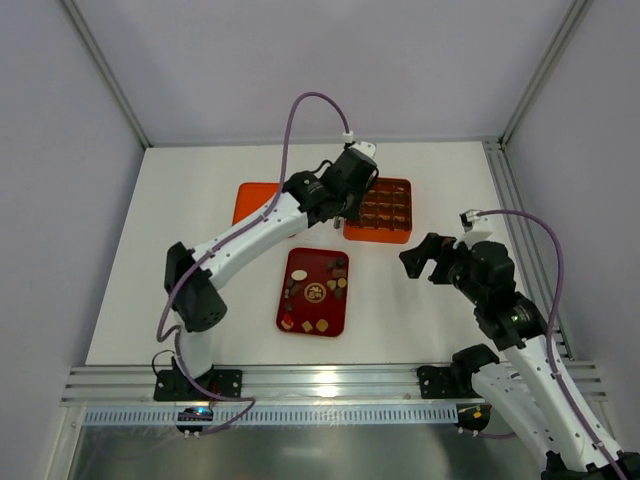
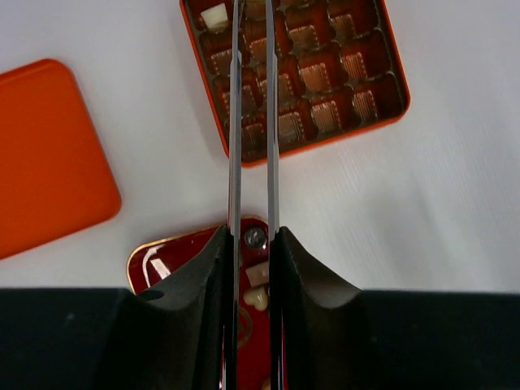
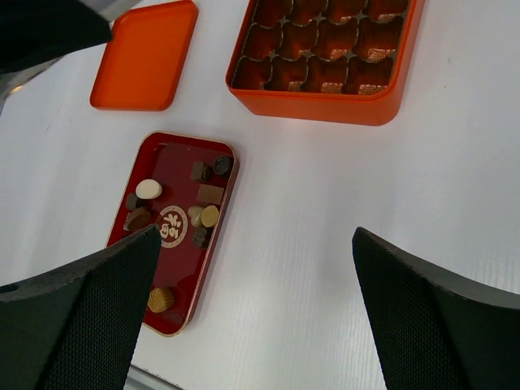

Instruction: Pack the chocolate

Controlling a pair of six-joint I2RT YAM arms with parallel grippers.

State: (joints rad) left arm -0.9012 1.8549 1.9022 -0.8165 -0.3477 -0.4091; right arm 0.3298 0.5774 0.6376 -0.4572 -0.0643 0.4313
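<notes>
The white surface [image 1: 450,310] sits inside pale grey walls with aluminium rails [image 1: 330,382] along the near edge and up the corners. My left gripper [image 1: 348,205] is pinched onto thin metal tweezers [image 2: 236,122] that reach over the orange box [image 3: 317,106]. Their tips run out of my wrist view, so I cannot tell whether they hold anything. My right gripper [image 3: 256,234] hangs spread wide and empty, well right of the dark red tray [image 1: 300,262]. Most of the chocolate [image 3: 210,215] lies scattered on that tray, and one pale piece [image 2: 214,16] sits in a corner cell of the box. The orange lid [image 1: 252,203] lies flat just left of the box.
</notes>
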